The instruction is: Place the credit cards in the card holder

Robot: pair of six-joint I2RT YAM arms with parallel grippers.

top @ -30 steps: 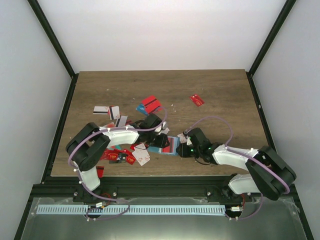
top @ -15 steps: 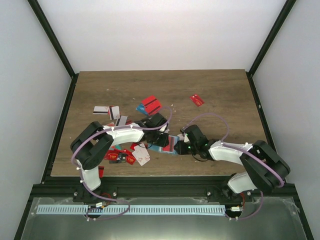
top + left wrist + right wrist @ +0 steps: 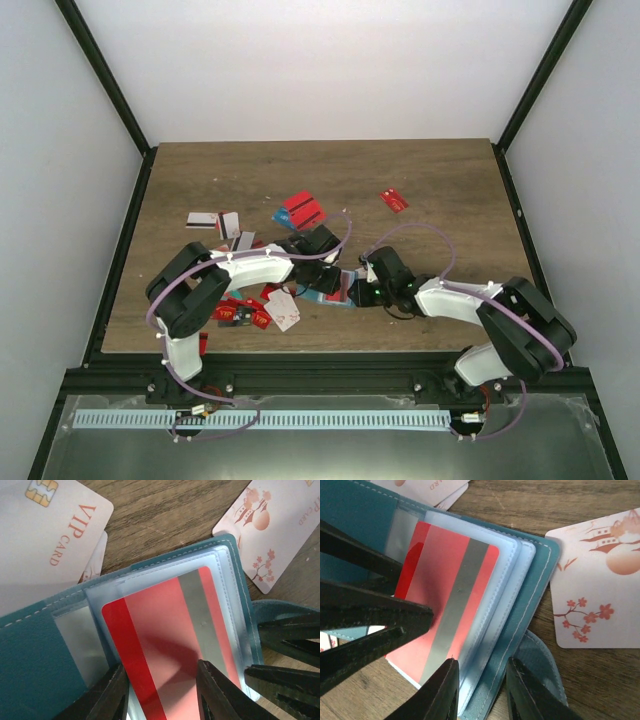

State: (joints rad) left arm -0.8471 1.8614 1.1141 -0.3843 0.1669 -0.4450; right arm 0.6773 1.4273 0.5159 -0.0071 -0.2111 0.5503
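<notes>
Poking from the card holder (image 3: 31, 656) is a silver-striped red card (image 3: 167, 640).

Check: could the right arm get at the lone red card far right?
Probably yes. The lone red card lies by itself beyond the right end effector, with nothing between them. That end effector is down on the card holder, though, so it would have to leave it.

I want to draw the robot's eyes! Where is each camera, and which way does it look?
Top external: high behind, facing down at the table; both arms show.
Left wrist: close above the card holder; left fingers show.
Right wrist: close above it, opposite side; right fingers show.
Both wrists share the red card.
</notes>
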